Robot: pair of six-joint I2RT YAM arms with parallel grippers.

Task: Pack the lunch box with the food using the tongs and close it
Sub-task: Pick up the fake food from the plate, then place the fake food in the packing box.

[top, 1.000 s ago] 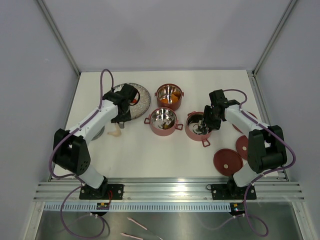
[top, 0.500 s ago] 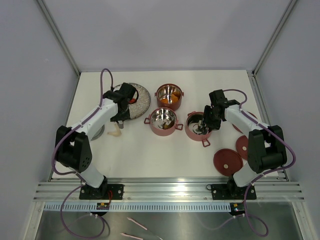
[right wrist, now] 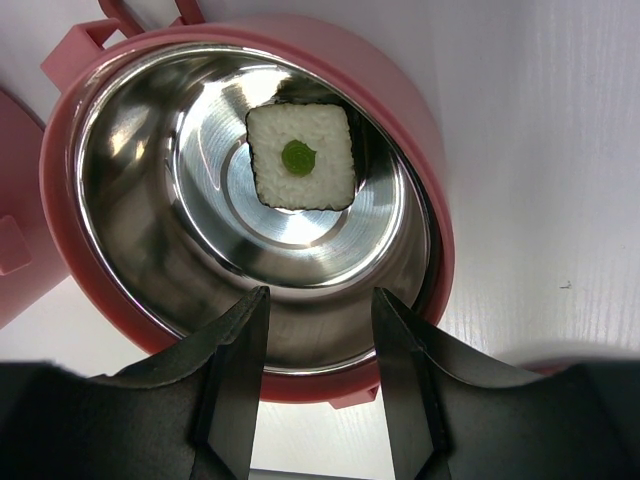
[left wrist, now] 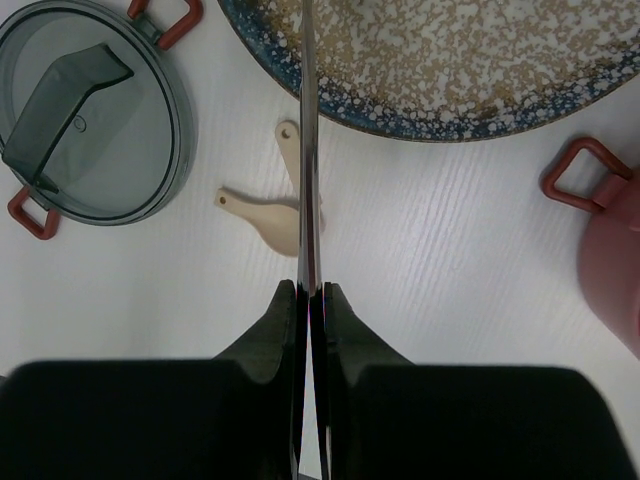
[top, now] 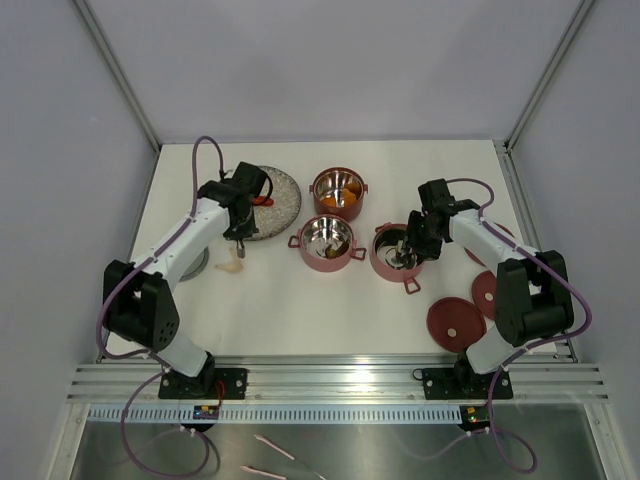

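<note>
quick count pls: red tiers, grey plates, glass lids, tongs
red tiers: 3
grey speckled plate: 1
glass lid: 1
tongs: 1
total: 6

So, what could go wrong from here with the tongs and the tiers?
The tongs are thin and pinched in the left claw; they may twist or slip. The red piece by their tips on the grey plate is small and could drop before it reaches a tier. The open right claw hangs over the rim of a tier and might nudge it.
</note>
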